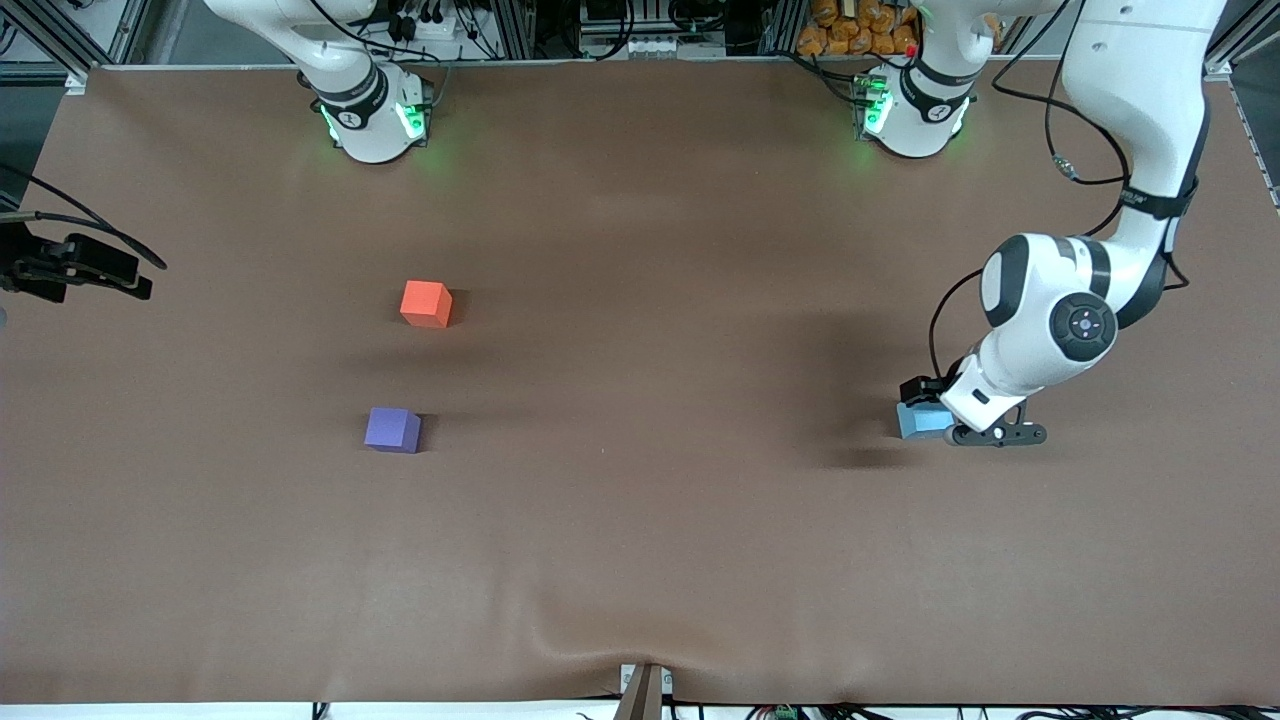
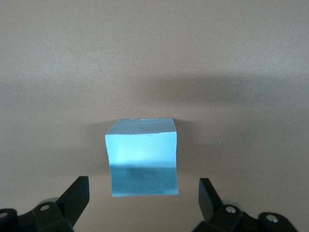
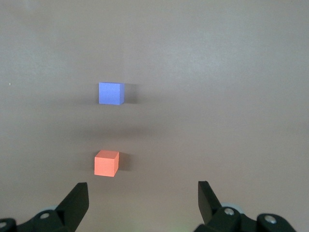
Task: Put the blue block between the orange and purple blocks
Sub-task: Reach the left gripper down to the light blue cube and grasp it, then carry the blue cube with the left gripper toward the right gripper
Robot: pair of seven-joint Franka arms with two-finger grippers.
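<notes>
Three matte cubes are listed on the brown table [image 1: 640,560]; no containers are seen. The blue block [image 1: 920,420] rests toward the left arm's end, well apart from the orange block [image 1: 426,303] and the purple block [image 1: 392,430], which sit toward the right arm's end, the purple one nearer the front camera. The left gripper [image 2: 144,200] is spread wide just above the blue block, nothing pinched. The right gripper [image 3: 143,203] is likewise spread, empty, held waiting above the table.

Risks judged: an off-centre closure could twist the cube; a crooked release could nudge either neighbour.
</notes>
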